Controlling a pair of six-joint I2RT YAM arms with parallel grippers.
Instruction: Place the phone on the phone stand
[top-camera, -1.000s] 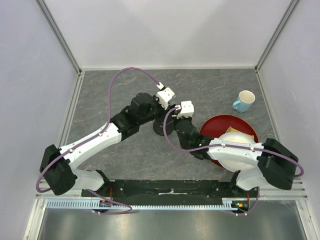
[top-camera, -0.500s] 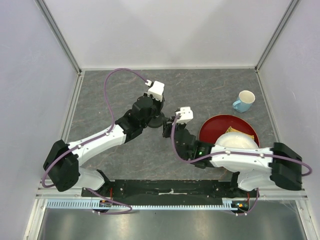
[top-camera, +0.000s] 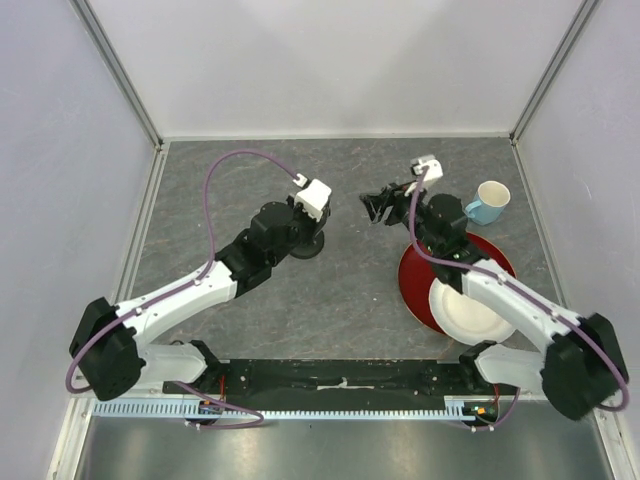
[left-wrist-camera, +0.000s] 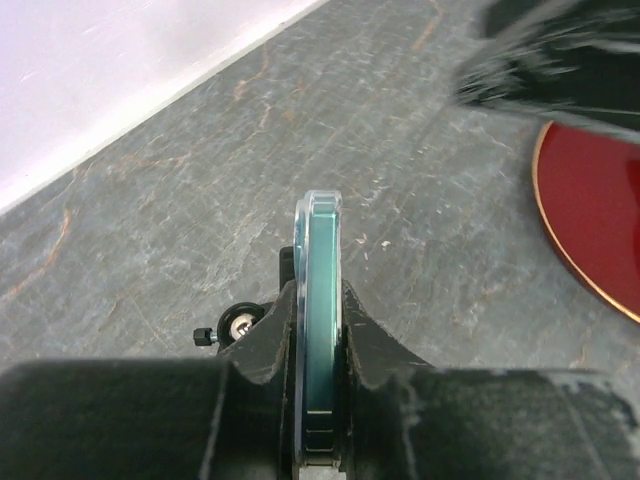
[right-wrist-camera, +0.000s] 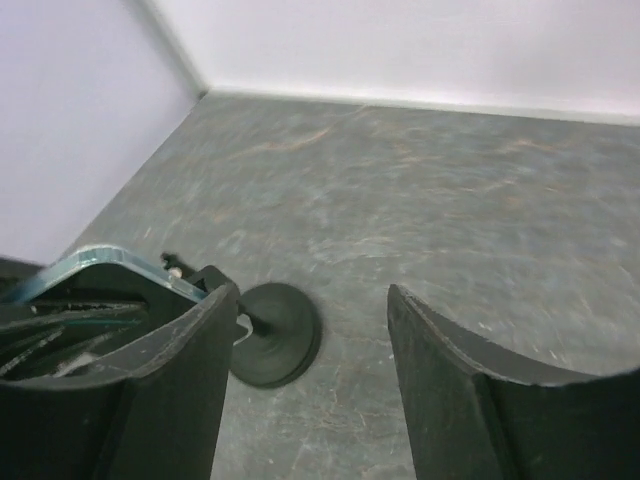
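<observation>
The phone (left-wrist-camera: 320, 250) is grasped edge-up by the clenched left claw (left-wrist-camera: 318, 305), pinched between its two fingers. The phone stand (right-wrist-camera: 277, 345) is seen just beneath that claw, its disc base set on the grey desk (left-wrist-camera: 150, 200). Whether the phone is seated in the cradle cannot be told. The right claw (right-wrist-camera: 310, 300) is released, with nothing between its fingers, and is held apart to the right of the left claw. A red plate (left-wrist-camera: 600, 220) is seen further right.
</observation>
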